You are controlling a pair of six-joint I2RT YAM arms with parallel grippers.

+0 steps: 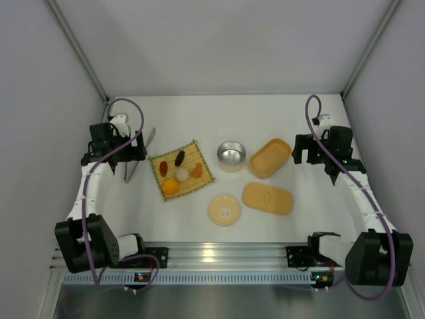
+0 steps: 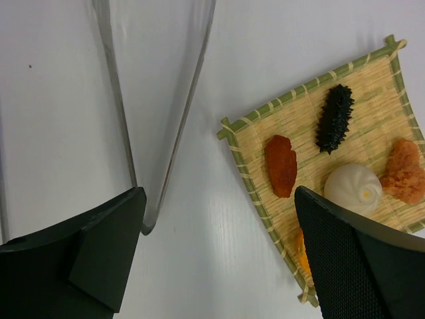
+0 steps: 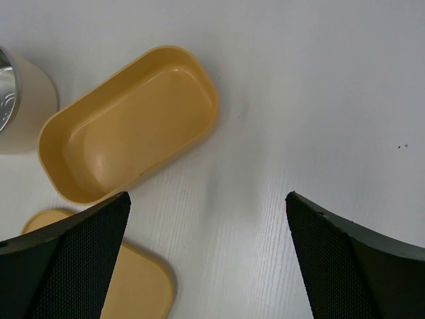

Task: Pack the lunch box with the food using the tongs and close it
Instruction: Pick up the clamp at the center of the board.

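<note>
The tongs [image 1: 140, 155] lie on the table left of the mat, and their narrow end reaches my left gripper's left finger [image 2: 99, 246] in the wrist view. My left gripper [image 2: 219, 199] is open over bare table between the tongs [image 2: 188, 106] and the mat, holding nothing. The food sits on the mat: a dark oval [image 2: 334, 118], a reddish-brown piece [image 2: 281, 165], a white ball [image 2: 353, 189], an orange-tan piece [image 2: 404, 173] and an orange ball [image 1: 170, 187]. The lunch box [image 3: 129, 123] stands open and empty, with its lid [image 1: 267, 199] flat in front. My right gripper [image 3: 207, 199] hangs open to the right of the box.
A woven bamboo mat [image 1: 199, 153] holds the food. A metal-lined cup [image 1: 231, 155] stands between mat and box, and a round cream lid [image 1: 224, 209] lies nearer the arms. Grey walls close in the table on three sides.
</note>
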